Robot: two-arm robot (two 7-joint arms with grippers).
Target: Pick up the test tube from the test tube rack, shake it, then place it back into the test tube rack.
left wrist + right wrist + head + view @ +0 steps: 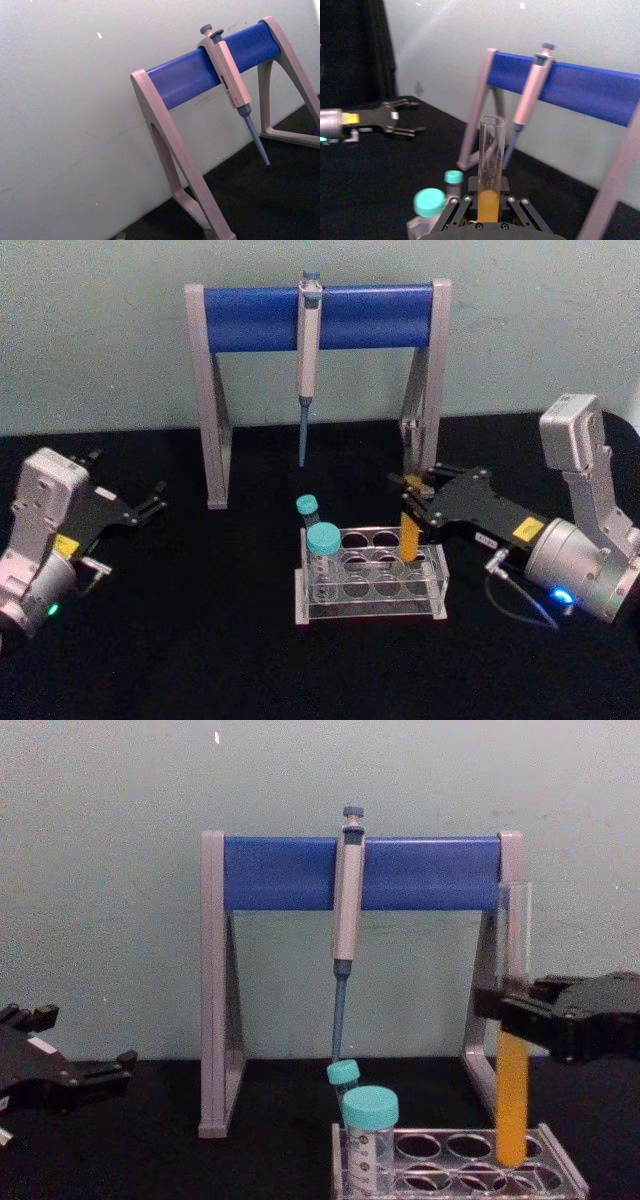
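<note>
The right gripper (410,502) has its black fingers clamped on the tall, thin, clear glass test tube (513,1105), which is half full of orange-yellow liquid. The tube stands upright with its foot at the back right hole of the low clear plastic rack (372,608). The left gripper (150,508) rests far off to the left, fingers apart.

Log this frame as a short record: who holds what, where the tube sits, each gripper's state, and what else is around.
Stage: test tube gripped, upright, lower end at a back-right hole of the test tube rack; whether it is seated, cannot tell.
Right gripper: shut on the test tube.
Left gripper: open, idle on the robot's left, apart from the rack.
Also in rack: two teal-capped tubes, left side.
Behind: pipette hanging on the blue-barred stand.
</note>
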